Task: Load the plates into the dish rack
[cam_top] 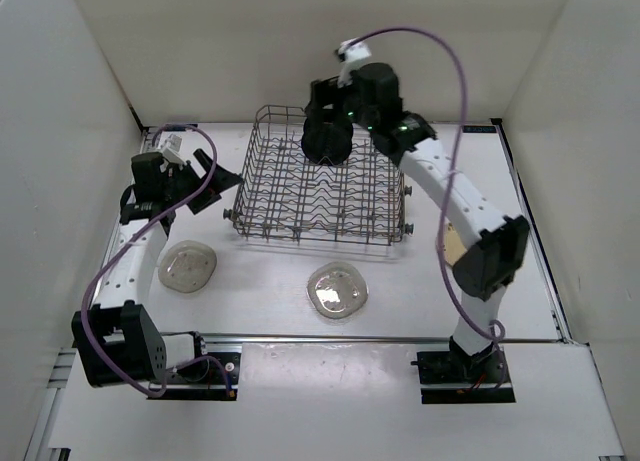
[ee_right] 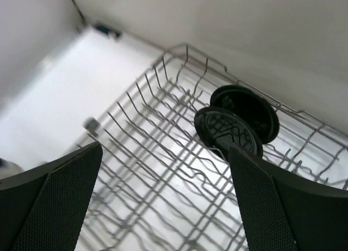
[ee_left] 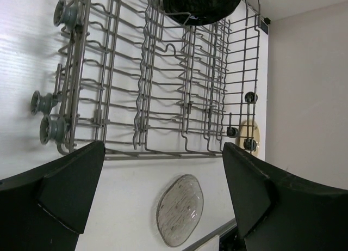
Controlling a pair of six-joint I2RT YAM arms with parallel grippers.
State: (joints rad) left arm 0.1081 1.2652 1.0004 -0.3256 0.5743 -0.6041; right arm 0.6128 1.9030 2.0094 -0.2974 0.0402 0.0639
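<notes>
The grey wire dish rack [cam_top: 300, 216] stands mid-table and also shows in the left wrist view [ee_left: 163, 87]. Two black plates [ee_right: 228, 132] [ee_right: 247, 112] stand upright side by side between tines at its far side; one shows in the left wrist view [ee_left: 202, 3]. My right gripper [ee_right: 163, 196] is open and empty above the rack, just short of them, and it shows in the top view [cam_top: 327, 126]. Two clear plates lie flat on the table in front of the rack [cam_top: 188, 266] [cam_top: 338, 289]. My left gripper [ee_left: 163, 191] is open and empty at the rack's left side [cam_top: 212, 173], facing across one clear plate [ee_left: 180, 209]. A cream-tan plate [ee_left: 250, 134] lies beyond the rack's right end.
White walls close in the table on the left, back and right. The rack has small roller wheels [ee_left: 46, 128] on its left side. A metal rail [cam_top: 380, 338] runs along the near edge, with both arm bases on its near side.
</notes>
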